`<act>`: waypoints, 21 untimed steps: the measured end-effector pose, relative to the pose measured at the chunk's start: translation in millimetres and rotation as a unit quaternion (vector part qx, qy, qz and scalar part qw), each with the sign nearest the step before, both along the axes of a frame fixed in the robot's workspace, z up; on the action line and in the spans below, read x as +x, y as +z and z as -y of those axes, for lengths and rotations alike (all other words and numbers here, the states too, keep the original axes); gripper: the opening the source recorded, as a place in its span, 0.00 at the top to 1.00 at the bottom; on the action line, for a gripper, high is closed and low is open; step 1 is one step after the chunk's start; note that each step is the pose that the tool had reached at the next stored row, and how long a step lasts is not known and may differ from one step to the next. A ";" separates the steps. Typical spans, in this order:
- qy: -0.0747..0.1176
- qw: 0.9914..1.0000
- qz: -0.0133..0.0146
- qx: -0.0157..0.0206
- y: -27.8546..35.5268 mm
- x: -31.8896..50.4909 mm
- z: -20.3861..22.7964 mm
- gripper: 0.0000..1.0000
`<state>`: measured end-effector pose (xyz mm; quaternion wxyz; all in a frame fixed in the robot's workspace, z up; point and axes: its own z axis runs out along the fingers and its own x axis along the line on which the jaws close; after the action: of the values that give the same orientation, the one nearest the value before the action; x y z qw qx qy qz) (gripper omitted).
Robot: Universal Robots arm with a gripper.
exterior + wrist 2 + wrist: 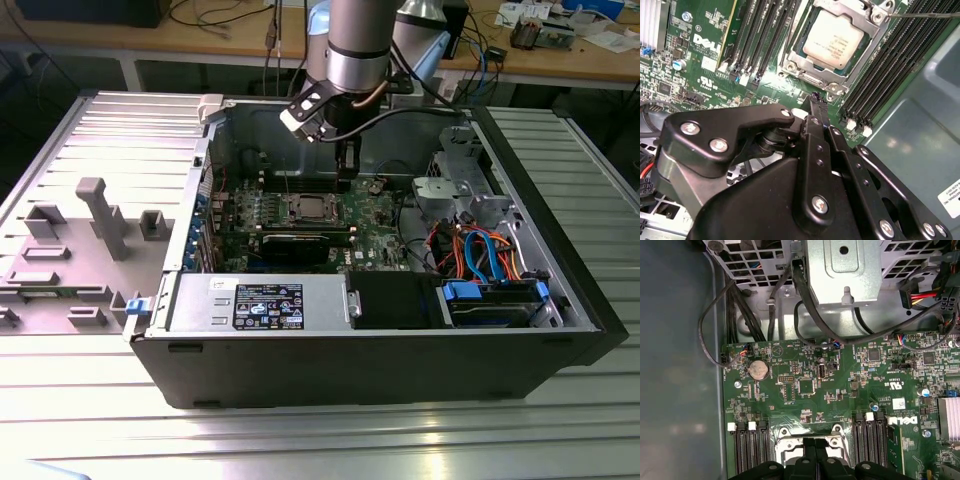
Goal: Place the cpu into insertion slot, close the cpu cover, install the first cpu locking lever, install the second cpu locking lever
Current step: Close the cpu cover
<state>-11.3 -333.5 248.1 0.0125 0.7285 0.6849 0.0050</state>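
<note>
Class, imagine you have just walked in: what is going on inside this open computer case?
A robot arm's black gripper, shut and empty, hangs just above the green circuit board inside an open black computer case. The square silver-grey cpu already sits in the silver-rimmed insertion slot, and the thin silver cpu cover appears to lie down around it. The gripper is beside the socket, not touching it.
</note>
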 end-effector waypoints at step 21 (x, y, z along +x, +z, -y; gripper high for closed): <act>0.018 1.000 0.000 0.003 -15.4 -46.6 1.8 0.89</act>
<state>-57.8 -335.4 232.7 0.0106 0.7163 0.6977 0.0070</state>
